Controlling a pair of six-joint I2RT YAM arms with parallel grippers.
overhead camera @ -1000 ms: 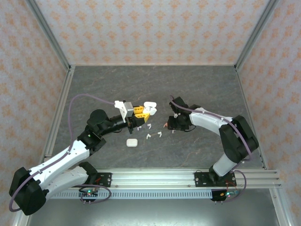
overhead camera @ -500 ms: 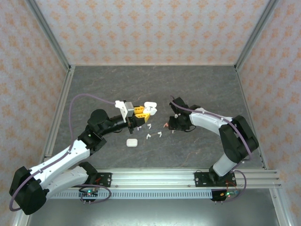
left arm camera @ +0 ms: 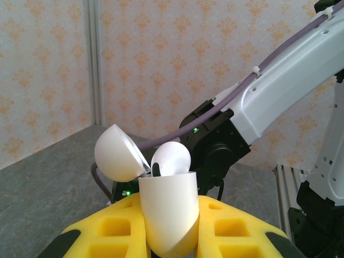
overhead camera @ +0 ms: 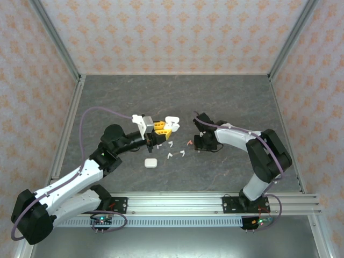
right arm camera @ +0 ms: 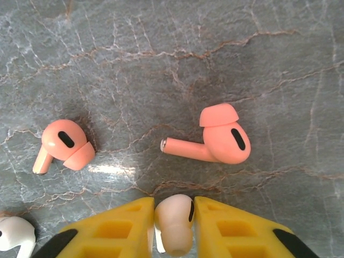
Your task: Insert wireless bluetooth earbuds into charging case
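Note:
My left gripper (overhead camera: 163, 129) is shut on the white charging case (left arm camera: 169, 212), holding it up above the table. Its lid (left arm camera: 115, 153) hangs open toward the back, and one white earbud (left arm camera: 171, 158) sits in the case. My right gripper (right arm camera: 174, 226) is low over the table, its yellow fingers (right arm camera: 236, 231) shut on a white earbud (right arm camera: 174, 223). Just beyond it two coral earbuds (right arm camera: 217, 141) (right arm camera: 62, 145) lie on the table. In the top view the right gripper (overhead camera: 195, 143) is beside a coral earbud (overhead camera: 188, 142), to the right of the held case (overhead camera: 171, 121).
A second white case (overhead camera: 150, 162) lies closed on the grey table (overhead camera: 231, 102), near the left arm. Several loose white earbuds (overhead camera: 171, 156) (overhead camera: 183, 153) lie between the two grippers. Another white earbud (right arm camera: 13, 234) lies at the right wrist view's lower left. Patterned walls enclose the table.
The right gripper's fingers have closed on the white earbud, and its arm has shifted slightly. The left gripper and the open case have stayed in place.

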